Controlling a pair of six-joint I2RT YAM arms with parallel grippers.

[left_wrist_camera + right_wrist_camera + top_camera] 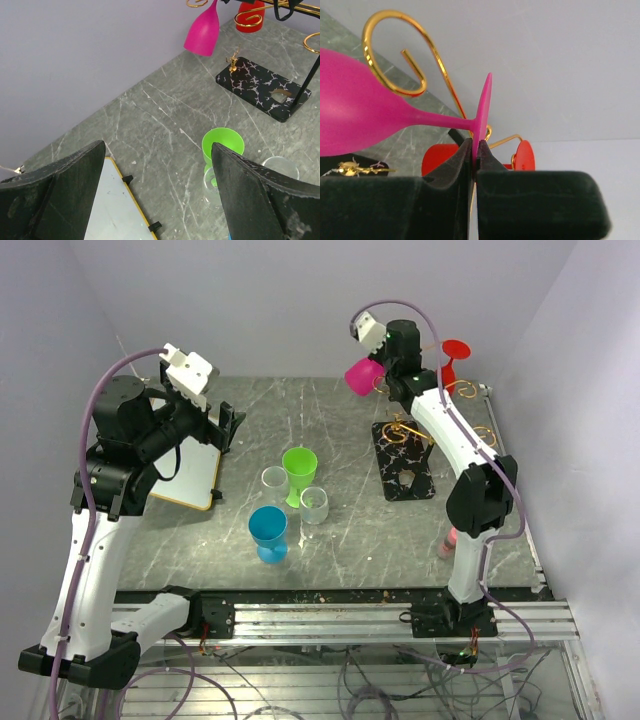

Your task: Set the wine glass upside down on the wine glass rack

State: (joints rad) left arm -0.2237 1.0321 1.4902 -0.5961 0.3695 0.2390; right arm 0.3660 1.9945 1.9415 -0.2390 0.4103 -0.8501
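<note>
Near the left edge the left gripper (pixel 157 147) hung with its jaws spread; at the far right corner the right gripper (pixel 475 150) pinched the pink wine glass (pixel 365 120) by its foot (a thin hold) beside the wine glass rack (pixel 395 50); bumping the rack could twist it loose.

pink plastic wine glass (pixel 365 115): bowl cut by left edge, right wrist view; lower foot hidden between pads of right gripper (pixel 475 147).
red plastic wine glass (pixel 437 157): mostly hidden behind those pads; cut by top edge, left wrist view.
gold wire wine glass rack (pixel 392 455): stem behind right arm (pixel 450 438), too thin to trace, top view.
blue plastic goblet (pixel 268 528): almost wholly hidden behind left gripper (pixel 157 146) finger, left wrist view.
clear plastic cup (pixel 282 164): near side hidden behind same finger.
white board with yellow rim (pixel 117 205): cut by bottom edge, partly behind other finger.
small reddish object (pixel 447 540): mostly behind right arm; identity unclear.
</note>
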